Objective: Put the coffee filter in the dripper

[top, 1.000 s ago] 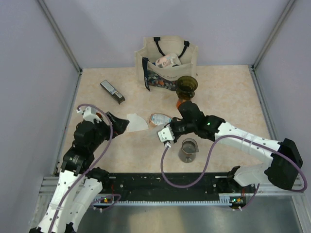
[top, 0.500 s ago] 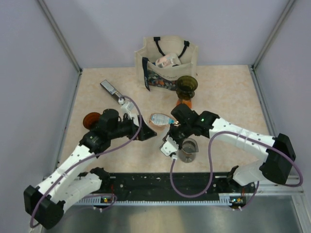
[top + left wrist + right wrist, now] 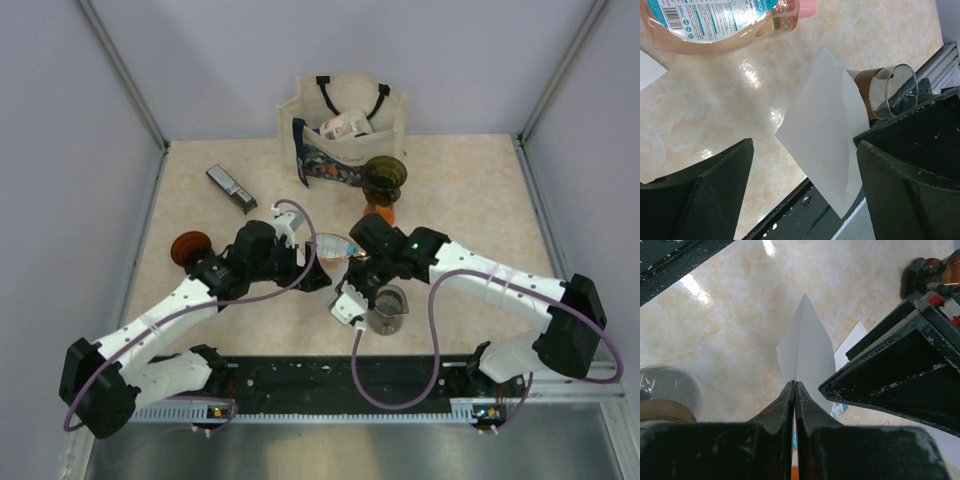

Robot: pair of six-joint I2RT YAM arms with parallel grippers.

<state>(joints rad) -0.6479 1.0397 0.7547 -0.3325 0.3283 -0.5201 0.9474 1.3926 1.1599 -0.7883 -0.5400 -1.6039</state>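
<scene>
My right gripper [image 3: 795, 384] [image 3: 350, 300] is shut on a white paper coffee filter [image 3: 810, 352], which sticks out beyond its tips, folded flat and edge-on. My left gripper [image 3: 805, 150] [image 3: 318, 280] stands open with its fingers on either side of that same filter [image 3: 822, 130]. The dripper [image 3: 388, 308], clear glass with a brown band, stands on the table just right of both grippers; it also shows in the left wrist view [image 3: 890, 92] and the right wrist view [image 3: 665, 395]. A second white sheet [image 3: 647, 70] lies flat on the table.
A bottle of pink liquid [image 3: 330, 245] lies just behind the grippers. An amber funnel-shaped glass piece [image 3: 384, 178] stands further back, in front of a tote bag [image 3: 345, 125]. A dark bar [image 3: 231, 189] and a brown disc [image 3: 188, 247] sit on the left.
My left arm has swung from the left side to the middle, bringing its open jaws around the filter held by the right gripper. The right gripper has shifted slightly toward the dripper.
</scene>
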